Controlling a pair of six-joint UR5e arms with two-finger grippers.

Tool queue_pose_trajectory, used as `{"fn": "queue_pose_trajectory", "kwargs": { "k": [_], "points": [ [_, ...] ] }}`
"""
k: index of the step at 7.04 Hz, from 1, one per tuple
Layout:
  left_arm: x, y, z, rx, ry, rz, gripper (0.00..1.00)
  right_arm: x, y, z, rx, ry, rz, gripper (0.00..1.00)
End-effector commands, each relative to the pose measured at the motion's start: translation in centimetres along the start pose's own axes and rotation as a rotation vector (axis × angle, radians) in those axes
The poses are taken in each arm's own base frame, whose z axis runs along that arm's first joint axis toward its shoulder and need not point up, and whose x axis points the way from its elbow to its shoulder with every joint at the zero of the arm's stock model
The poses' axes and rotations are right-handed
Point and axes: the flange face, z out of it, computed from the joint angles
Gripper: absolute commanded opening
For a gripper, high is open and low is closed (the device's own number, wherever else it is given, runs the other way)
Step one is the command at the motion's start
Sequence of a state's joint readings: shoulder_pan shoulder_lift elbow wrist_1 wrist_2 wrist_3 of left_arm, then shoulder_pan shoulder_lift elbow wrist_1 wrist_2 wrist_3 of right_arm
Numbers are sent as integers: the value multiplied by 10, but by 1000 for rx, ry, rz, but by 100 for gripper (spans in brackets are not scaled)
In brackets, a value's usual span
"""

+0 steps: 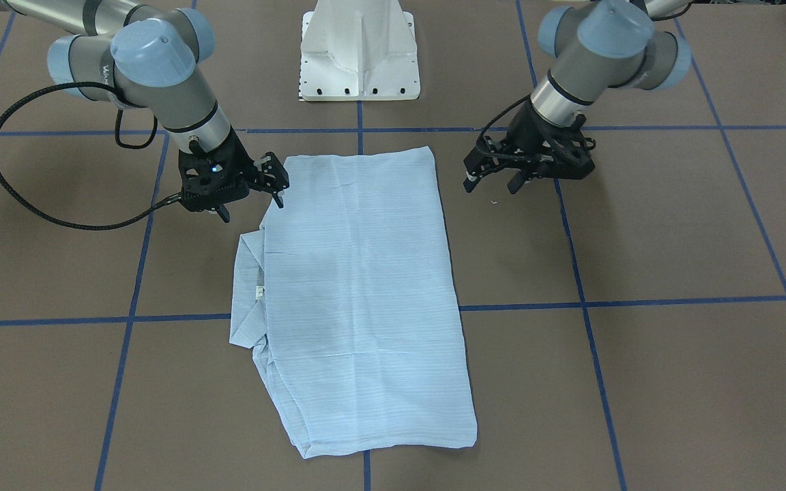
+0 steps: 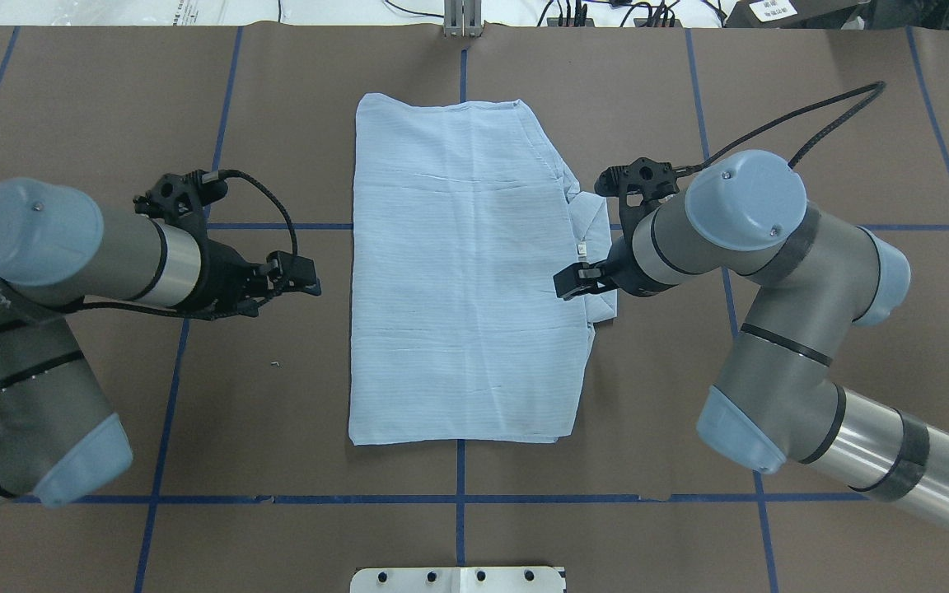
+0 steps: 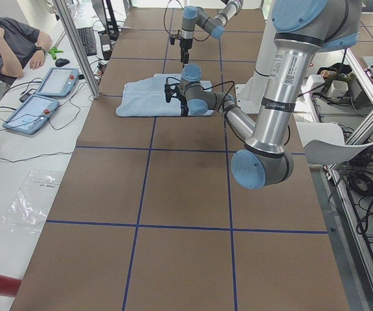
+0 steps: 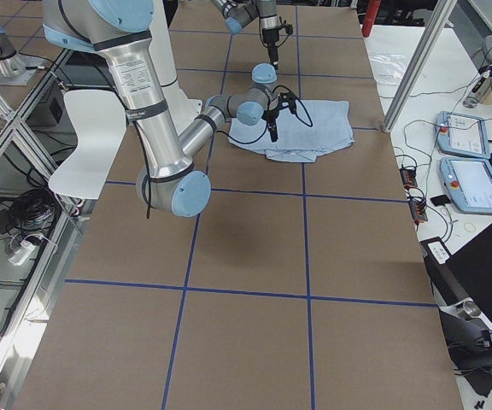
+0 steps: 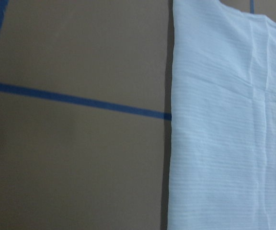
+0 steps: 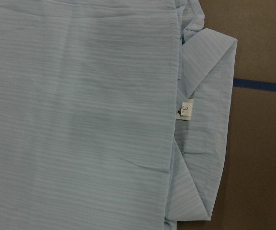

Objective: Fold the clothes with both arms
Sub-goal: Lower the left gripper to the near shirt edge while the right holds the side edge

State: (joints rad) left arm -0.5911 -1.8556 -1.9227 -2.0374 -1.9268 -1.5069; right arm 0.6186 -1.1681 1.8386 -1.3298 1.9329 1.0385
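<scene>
1. The brown worktop (image 2: 112, 123) carries the shirt (image 2: 458, 272) at its middle, folded into a long rectangle.
2. The lengthwise folds look done. A crosswise fold seems next, needing both ends pinched together.
3. The left arm (image 2: 71, 247) hovers beside one long edge, and the right arm (image 2: 738, 214) over the other.
4. The left gripper (image 1: 492, 183) has jaws apart and empty.
5. The right gripper (image 1: 251, 206) is likewise spread and empty, above the collar (image 6: 214, 96).

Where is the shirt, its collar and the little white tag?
shirt (image 2: 458, 272), overhead exterior view, middle of the folded cloth.
collar (image 6: 214, 96), right wrist view, its outer band.
white tag (image 6: 187, 110), right wrist view, its centre.
</scene>
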Motion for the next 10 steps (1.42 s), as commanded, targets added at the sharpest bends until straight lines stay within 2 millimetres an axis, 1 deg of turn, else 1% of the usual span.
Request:
{"fn": "queue_pose_trajectory", "kwargs": {
  "k": [1,2,3,4,5,6,7,8,9,10],
  "points": [
    [30,89,29,-64,-65,-87,100,4,20,-2,-11,-8,48,100],
    [41,120,50,-85,-142,-108,100,0,24,-4,-10,-17,75,100],
    [48,131,56,-80,-175,-110,99,-3,27,-4,-13,-22,82,100],
    [38,138,79,-85,-224,-108,98,-5,28,-4,-14,-23,83,100],
    [36,135,92,-74,-245,-108,93,-6,29,-3,-13,-22,86,100],
    [34,135,96,-70,-254,-109,89,-6,29,-3,-13,-22,86,100],
    [34,134,96,-68,-255,-110,86,-5,29,-2,-15,-19,87,100],
    [35,135,96,-71,-254,-109,80,-5,29,-2,-15,-19,87,100],
    [39,134,95,-71,-246,-109,70,-5,29,-2,-15,-19,87,100],
    [39,135,97,-72,-249,-109,64,-5,29,-2,-15,-19,87,100]
  ]
}}
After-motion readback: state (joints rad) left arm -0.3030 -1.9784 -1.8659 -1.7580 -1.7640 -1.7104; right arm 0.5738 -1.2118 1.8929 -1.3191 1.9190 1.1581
